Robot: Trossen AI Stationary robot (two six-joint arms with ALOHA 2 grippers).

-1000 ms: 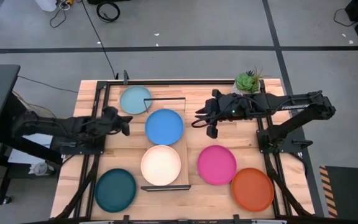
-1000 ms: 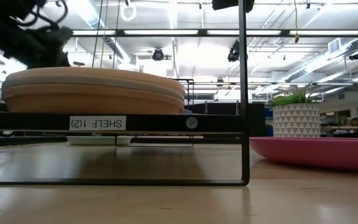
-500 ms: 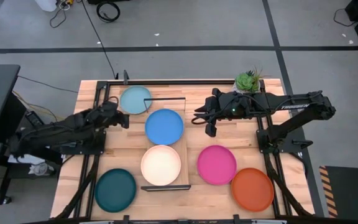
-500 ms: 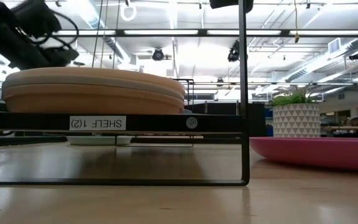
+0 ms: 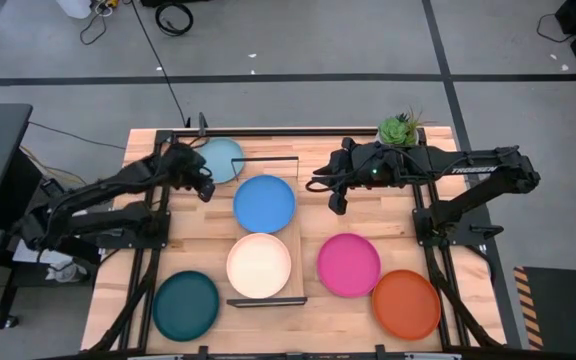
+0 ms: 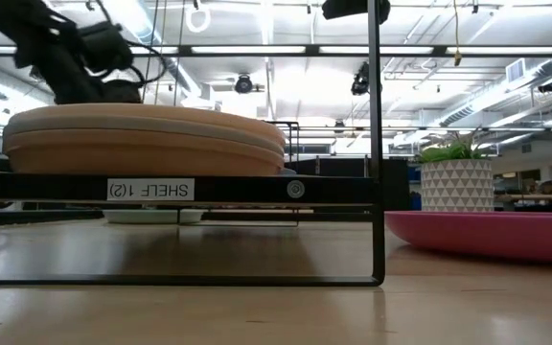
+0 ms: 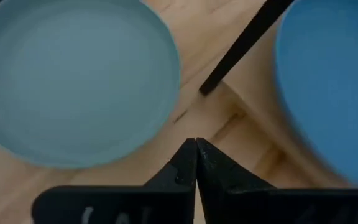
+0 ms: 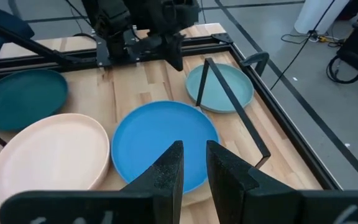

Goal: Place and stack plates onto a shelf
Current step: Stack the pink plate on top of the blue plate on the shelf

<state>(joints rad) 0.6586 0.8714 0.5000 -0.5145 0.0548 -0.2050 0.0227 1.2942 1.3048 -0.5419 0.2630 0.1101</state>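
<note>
Now the left gripper (image 5: 204,187), fingers pressed together, hangs just beside the light blue plate (image 5: 218,160) on the table. Right of it, the blue plate (image 5: 264,203) lies on the shelf (image 5: 298,232); the right gripper (image 5: 334,203), slightly parted, hovers beside it.

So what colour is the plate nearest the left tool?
Light blue plate, by the left tool; the left wrist view shows it best.
</note>
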